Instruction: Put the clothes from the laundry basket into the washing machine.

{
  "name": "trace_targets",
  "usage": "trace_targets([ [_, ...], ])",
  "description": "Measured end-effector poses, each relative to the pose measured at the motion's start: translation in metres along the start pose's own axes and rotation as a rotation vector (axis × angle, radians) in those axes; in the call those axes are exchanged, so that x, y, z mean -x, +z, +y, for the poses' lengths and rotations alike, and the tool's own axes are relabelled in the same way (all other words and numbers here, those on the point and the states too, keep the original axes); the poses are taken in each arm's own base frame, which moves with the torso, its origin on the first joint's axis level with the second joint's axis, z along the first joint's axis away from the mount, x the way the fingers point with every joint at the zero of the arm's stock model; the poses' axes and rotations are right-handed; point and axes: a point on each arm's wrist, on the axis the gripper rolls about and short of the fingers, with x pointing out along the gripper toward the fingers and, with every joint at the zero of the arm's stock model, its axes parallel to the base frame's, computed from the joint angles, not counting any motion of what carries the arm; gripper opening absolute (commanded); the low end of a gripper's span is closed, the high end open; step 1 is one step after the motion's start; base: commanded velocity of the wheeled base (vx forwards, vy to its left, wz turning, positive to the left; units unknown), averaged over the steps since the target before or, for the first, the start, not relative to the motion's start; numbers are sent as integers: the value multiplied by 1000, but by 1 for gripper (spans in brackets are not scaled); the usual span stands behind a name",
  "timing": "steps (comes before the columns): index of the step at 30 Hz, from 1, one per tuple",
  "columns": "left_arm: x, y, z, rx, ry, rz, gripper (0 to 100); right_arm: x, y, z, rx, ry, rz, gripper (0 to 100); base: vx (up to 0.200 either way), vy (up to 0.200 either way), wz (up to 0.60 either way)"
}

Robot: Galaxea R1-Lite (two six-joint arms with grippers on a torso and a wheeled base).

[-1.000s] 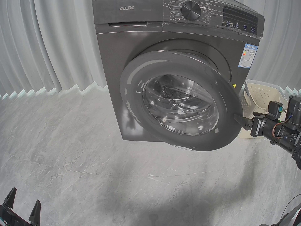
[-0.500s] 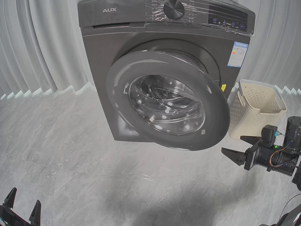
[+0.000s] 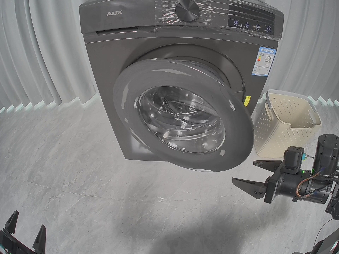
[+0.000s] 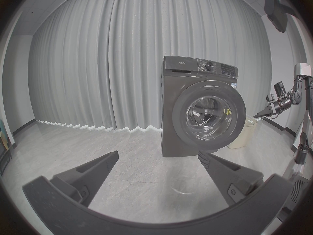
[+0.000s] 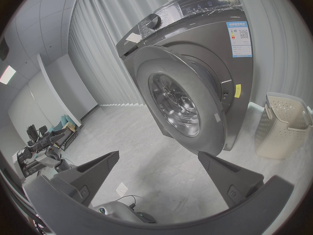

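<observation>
The grey washing machine stands before me with its round glass door swung partly open, hinged on the left. A cream perforated laundry basket sits on the floor to its right; the part of its inside that I see is bare wall. My right gripper hangs open and holds nothing, below and right of the door's rim, apart from it and in front of the basket. My left gripper is low at the near left, open, holding nothing. The right wrist view has the door and the basket beyond the right gripper.
Grey curtains run along the back wall behind the machine. Bare marbled floor spreads left of and in front of the machine. The left wrist view looks past the left gripper to the machine and the right arm.
The head camera has shifted, so the machine sits further left in the picture. My right gripper has drawn back from the door's right rim, lower and nearer me. The left gripper has kept still.
</observation>
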Motion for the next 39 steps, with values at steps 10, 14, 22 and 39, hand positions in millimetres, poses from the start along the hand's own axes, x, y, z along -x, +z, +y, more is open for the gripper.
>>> trace_targets([
  [10,0,0,0,-1,-2,0,100,-23,11,-1,6,12,-99,100,180,0,0],
  [14,0,0,0,-1,-2,0,100,-34,12,-3,11,10,-136,100,0,0,0],
  [22,0,0,0,-1,-1,0,100,-51,17,-13,9,-80,-186,100,0,0,0],
  [39,0,0,0,0,-2,1,100,-49,11,-2,28,-32,-236,100,129,0,0],
])
